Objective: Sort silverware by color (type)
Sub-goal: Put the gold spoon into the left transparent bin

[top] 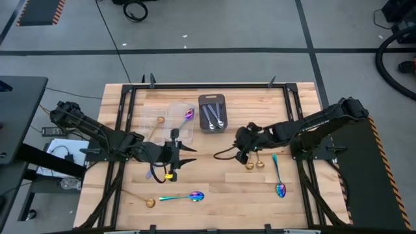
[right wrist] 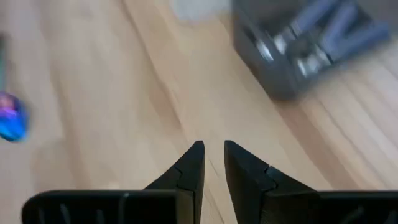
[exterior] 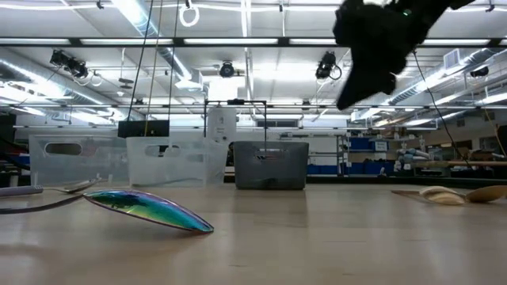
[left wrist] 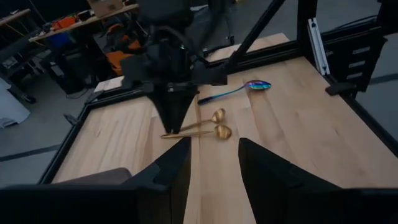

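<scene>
My left gripper [top: 185, 155] hovers open over the table's middle, left of centre; its fingers [left wrist: 211, 155] frame bare wood. My right gripper [top: 239, 151] is partly open and empty, raised above the table right of centre [right wrist: 213, 155]. Two gold spoons [top: 254, 164] lie just beside it [left wrist: 214, 127]. A rainbow spoon [top: 278, 179] lies farther right. Another rainbow spoon [top: 186, 196] and a gold spoon [top: 142, 200] lie near the near edge. Silver spoons lie in the gray tray [top: 212, 114]. The clear containers [top: 170, 120] hold a rainbow spoon [top: 188, 114] and a gold spoon [top: 156, 123].
The tray and the containers stand side by side toward the far edge [exterior: 269, 165]. A black frame [top: 123, 97] rings the tabletop. The two grippers face each other across about a hand's width of bare wood. A thin lavender handle [top: 156, 173] lies under the left arm.
</scene>
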You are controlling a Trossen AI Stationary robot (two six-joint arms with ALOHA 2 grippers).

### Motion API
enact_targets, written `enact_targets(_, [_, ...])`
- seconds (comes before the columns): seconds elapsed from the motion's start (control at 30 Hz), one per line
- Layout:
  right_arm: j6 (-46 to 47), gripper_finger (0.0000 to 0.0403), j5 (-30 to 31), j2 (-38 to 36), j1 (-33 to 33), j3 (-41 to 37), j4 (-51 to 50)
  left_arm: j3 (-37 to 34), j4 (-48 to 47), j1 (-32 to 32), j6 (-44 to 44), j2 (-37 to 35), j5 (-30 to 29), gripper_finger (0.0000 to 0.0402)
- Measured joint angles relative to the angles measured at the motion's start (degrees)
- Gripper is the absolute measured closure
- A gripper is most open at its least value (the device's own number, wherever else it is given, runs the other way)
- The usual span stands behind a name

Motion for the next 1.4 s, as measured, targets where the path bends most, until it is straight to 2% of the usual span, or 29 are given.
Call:
enact_targets(0.13, [5.9, 0.0329, -0.12, 0.0, 0.84, 0.0, -10.6, 0.0, -0.05, 0.16, -0.26, 0.0, -0.04, 0.026])
enact_targets(0.27, [13.62, 0.0305, -3.7, 0.01, 0.22, -0.05, -19.66, 0.0, -0.05, 0.14, -0.04, 0.0, -0.02, 0.026])
enact_targets(0.43, [24.77, 0.0257, -4.99, 3.31, 1.46, -0.63, -24.19, 0.0, 0.29, 0.16, -0.15, 0.0, -0.02, 0.026])
enact_targets(0.53, [28.06, 0.0243, -6.02, 7.18, 2.16, -0.7, -25.47, 0.0, 0.41, 0.16, -0.78, 0.0, -0.02, 0.026])
enact_targets(0.83, [27.27, 0.0253, -11.28, 13.73, 2.13, -0.71, -26.13, 0.0, 0.27, 0.16, -1.46, 0.0, -0.02, 0.026])
enact_targets(1.07, [25.09, 0.0272, -13.9, 14.01, 1.92, -0.89, -24.66, 0.0, -0.16, 0.16, -1.46, -0.02, -0.02, 0.026])
enact_targets(1.4, [24.58, 0.0291, -17.3, 13.66, -0.06, -5.9, -17.04, 0.02, -0.27, 0.14, -1.46, -0.02, -0.02, 0.026])
